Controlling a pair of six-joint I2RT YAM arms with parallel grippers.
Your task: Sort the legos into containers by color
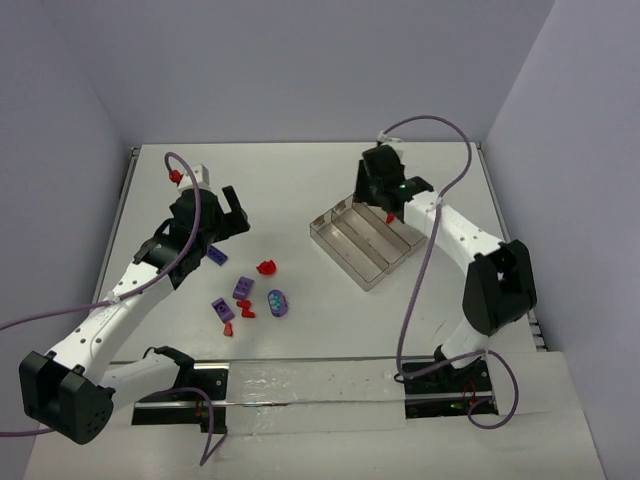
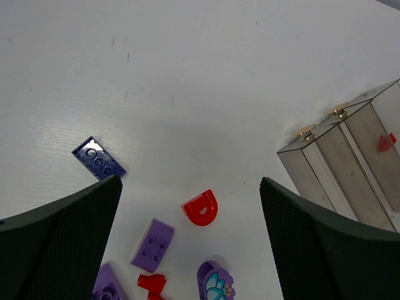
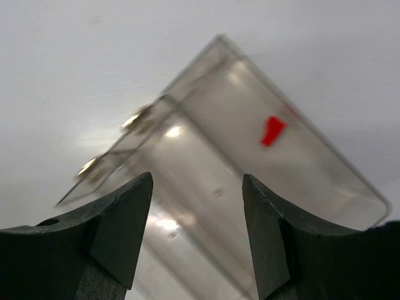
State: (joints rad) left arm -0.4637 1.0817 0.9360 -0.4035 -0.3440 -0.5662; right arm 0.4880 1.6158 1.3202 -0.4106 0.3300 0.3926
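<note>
- Black fingers (image 3: 119, 231) of the right gripper (image 3: 197, 181) stand apart, with nothing between them.
- Directly below the gap lies the clear tray (image 3: 187, 87). One red brick (image 3: 272, 131) rests on the floor of its end compartment, clear of both fingers.
- From overhead, the right gripper hangs over the far corner of the tray.
- The left gripper (image 2: 190, 182) has its jaws spread wide and holds nothing. It hangs above the white table (image 2: 187, 62).
- Under its gap, a red D-shaped brick (image 2: 201, 208) lies flat on the table. Nearer the camera are a lilac curved brick (image 2: 152, 245), a purple flower-printed piece (image 2: 214, 281) and a small red piece (image 2: 152, 283).
- A dark blue brick lies just beside the tip of the finger on the left of the wrist view.
- All these loose bricks form one cluster on the table, well apart from the tray and to its left.
</note>
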